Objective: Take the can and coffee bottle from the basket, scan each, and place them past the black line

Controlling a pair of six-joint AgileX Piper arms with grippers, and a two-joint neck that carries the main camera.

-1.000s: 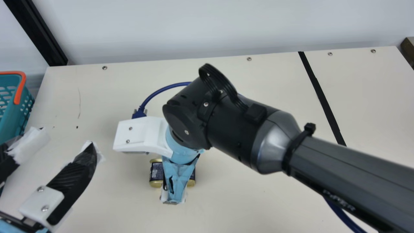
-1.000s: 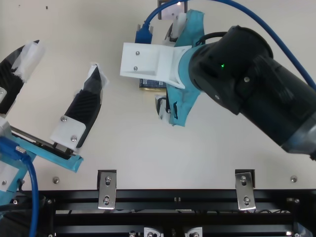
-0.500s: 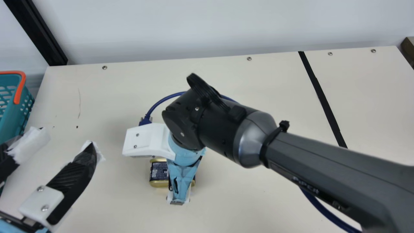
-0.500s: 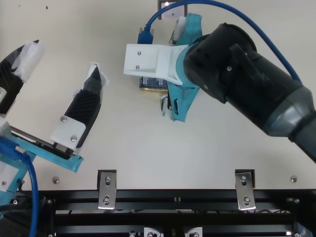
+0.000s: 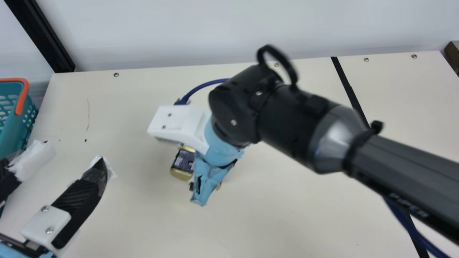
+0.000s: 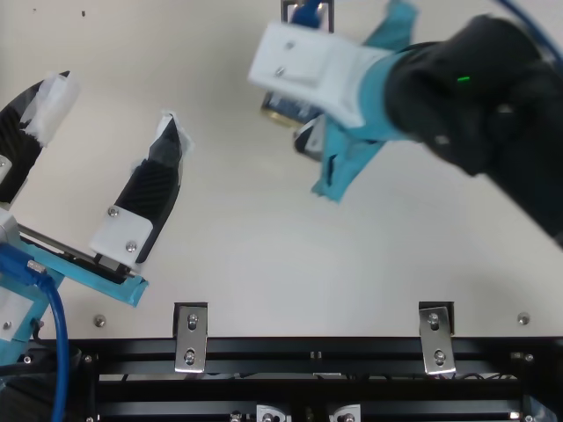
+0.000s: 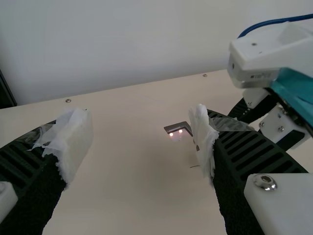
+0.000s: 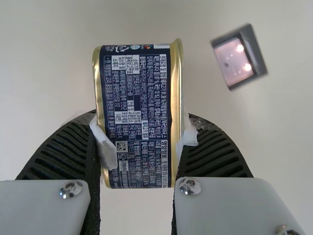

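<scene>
Can (image 8: 137,117) is grasped in right gripper (image 5: 213,175), probably raised over the tabletop (image 5: 272,218); at near left, left gripper (image 6: 118,101) is spread wide, and basket (image 5: 15,136) stands at left.

Dark post (image 5: 40,37) is standing beyond the left claw (image 6: 119,98), pale wall (image 5: 179,32) rising behind. Brown block (image 5: 453,55) is sitting well off to that claw's right.
</scene>
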